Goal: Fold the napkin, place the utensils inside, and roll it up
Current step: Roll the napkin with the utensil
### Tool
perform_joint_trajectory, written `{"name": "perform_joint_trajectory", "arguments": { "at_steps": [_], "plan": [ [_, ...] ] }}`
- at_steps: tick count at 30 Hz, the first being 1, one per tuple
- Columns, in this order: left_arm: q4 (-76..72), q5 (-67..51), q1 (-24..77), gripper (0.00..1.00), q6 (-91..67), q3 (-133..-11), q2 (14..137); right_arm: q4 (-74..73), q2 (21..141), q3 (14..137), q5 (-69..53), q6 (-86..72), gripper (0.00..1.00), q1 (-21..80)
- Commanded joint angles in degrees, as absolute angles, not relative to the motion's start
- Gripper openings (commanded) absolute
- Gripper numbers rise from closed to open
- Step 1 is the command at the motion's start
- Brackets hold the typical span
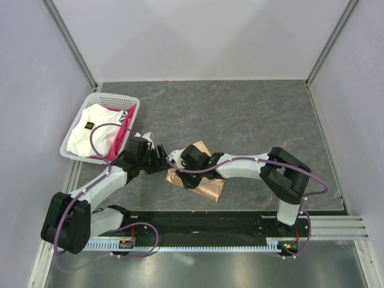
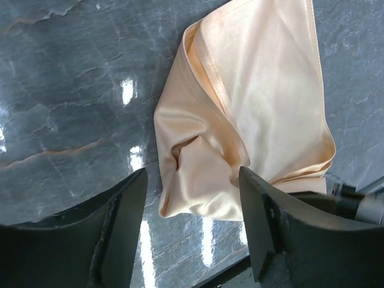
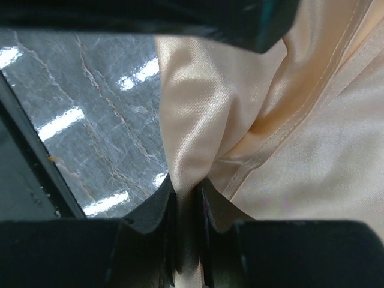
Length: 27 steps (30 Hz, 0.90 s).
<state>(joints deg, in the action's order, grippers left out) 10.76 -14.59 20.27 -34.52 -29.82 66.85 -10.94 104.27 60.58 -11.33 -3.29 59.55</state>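
Peach-tan shiny cloth napkin [image 1: 210,189]: folded into a bunched bundle; it lies on the grey marble-like table [image 1: 252,114], near the front middle
Left gripper [image 2: 192,180]: jaws wide apart over the bundle's end; nothing held
Right gripper [image 3: 187,198]: jaws almost together; they pinch one fold of the napkin

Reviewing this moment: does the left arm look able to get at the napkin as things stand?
Probably yes. The left hand is open over the napkin, at its bunched edge, with nothing between them, and the right hand, pinching a fold, leaves that edge uncovered.
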Motion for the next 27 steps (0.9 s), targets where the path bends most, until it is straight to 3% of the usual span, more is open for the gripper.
{"name": "perform_joint_trajectory", "arguments": {
  "at_steps": [1,10,17,23,27],
  "plan": [
    [10.82,-12.48,20.13,0.73,-36.56,-27.25,63.46,-16.61,109.25,60.38,-23.79,-3.69,0.17,56.43],
    [1.67,-17.14,20.13,0.80,-37.53,-21.89,62.66,-18.37,113.81,63.19,-37.25,-1.93,0.16,50.28],
    [-2.28,-15.91,20.04,0.79,-37.71,-20.39,64.77,-18.37,117.33,64.42,-43.32,-1.58,0.15,47.55],
    [-7.29,-15.82,20.13,0.71,-38.06,-19.34,67.67,-18.55,119.09,64.78,-45.26,-1.05,0.14,46.32],
    [-7.73,-16.35,20.13,0.61,-37.97,-19.51,69.17,-18.72,119.36,64.69,-45.35,-0.88,0.14,45.79]
  ]
}}
